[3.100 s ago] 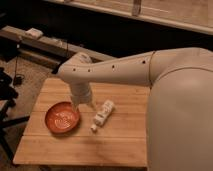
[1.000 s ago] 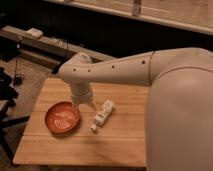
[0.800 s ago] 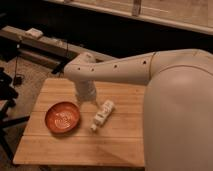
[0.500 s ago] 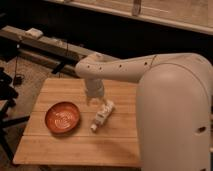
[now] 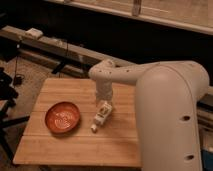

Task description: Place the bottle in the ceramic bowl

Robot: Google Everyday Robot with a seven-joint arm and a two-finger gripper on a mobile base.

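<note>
The small white bottle (image 5: 101,116) lies on its side on the wooden table (image 5: 65,145), cap towards the front. The orange-red ceramic bowl (image 5: 62,118) with a pale swirl sits to its left, a short gap between them. My gripper (image 5: 104,103) hangs from the white arm directly above the far end of the bottle, close to it. The arm hides much of the gripper.
My large white arm (image 5: 165,110) covers the right side of the table. The table's left edge drops to a floor with cables and a dark stand (image 5: 10,95). A long ledge (image 5: 55,45) runs behind the table.
The arm has swung to the right, from over the bowl side to above the bottle. The bottle and the bowl have not moved.
</note>
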